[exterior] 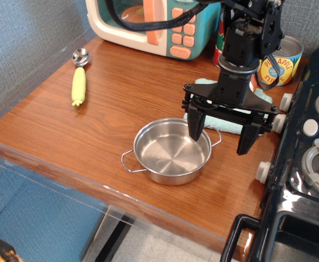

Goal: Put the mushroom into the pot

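The pot [173, 153] is a shallow shiny steel pot with two wire loop handles, standing on the wooden table near its front edge; its inside shows empty. My gripper [218, 144] is open, pointing down, just right of the pot. Its left fingertip [196, 134] hangs over the pot's far right rim and its right fingertip [242, 147] is over the table. Nothing shows between the fingers. The white mushroom is not visible; the arm may hide it.
A teal cloth [231, 127] lies under and behind the gripper. A yellow-green scoop [79, 86] lies at the left. A toy microwave [154, 24] and tin cans [283, 63] stand at the back. A black toy stove [312, 153] borders the right side.
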### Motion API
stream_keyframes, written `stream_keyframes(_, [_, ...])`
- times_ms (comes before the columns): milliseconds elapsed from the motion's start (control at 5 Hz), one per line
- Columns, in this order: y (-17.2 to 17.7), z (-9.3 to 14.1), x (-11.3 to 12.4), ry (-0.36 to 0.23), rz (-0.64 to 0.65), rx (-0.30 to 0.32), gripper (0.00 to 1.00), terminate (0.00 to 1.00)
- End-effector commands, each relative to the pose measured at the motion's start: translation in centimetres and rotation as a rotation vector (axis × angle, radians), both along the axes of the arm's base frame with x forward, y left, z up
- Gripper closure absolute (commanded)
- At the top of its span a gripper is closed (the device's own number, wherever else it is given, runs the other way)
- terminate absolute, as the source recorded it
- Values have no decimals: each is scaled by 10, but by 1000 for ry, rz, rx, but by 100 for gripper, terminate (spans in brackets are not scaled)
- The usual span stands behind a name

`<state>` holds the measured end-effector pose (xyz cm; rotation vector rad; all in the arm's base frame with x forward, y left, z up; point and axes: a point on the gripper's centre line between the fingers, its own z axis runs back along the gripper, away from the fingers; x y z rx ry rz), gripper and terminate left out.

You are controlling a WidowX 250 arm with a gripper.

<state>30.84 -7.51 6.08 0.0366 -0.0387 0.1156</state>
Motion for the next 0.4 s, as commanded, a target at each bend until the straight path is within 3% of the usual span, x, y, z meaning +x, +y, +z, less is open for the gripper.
stream_keyframes(0, [0, 0, 0, 0, 0, 0, 0, 0])
stream_keyframes(200, [5, 13, 24, -21, -14, -22, 0, 0])
